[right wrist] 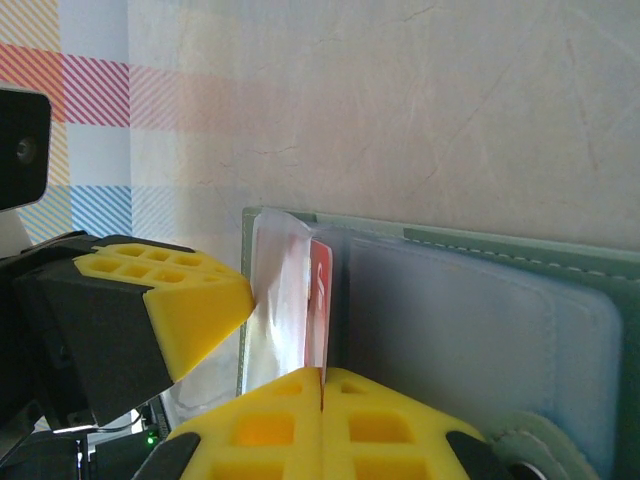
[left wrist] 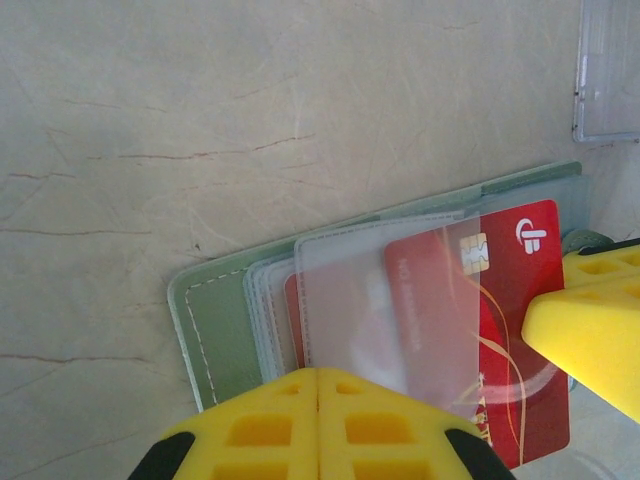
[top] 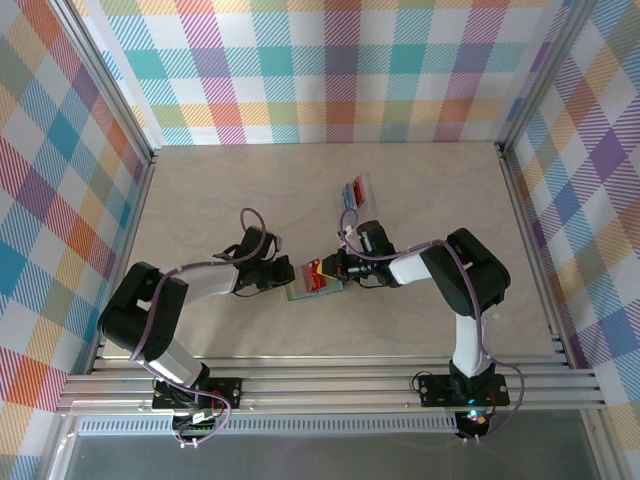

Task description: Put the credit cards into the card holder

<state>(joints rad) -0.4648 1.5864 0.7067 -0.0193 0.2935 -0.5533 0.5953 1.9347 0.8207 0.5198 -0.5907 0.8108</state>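
Right end effector is clamped on the red card, half inside the card holder. Left end effector pinches its clear sleeve.

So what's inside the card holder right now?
A red card sits partway under a clear sleeve of the card holder, pinched by the right pincer. A second red card peeks out behind the sleeves; the front sleeve covers most of the rest of it.

card partly in card holder, tray behind
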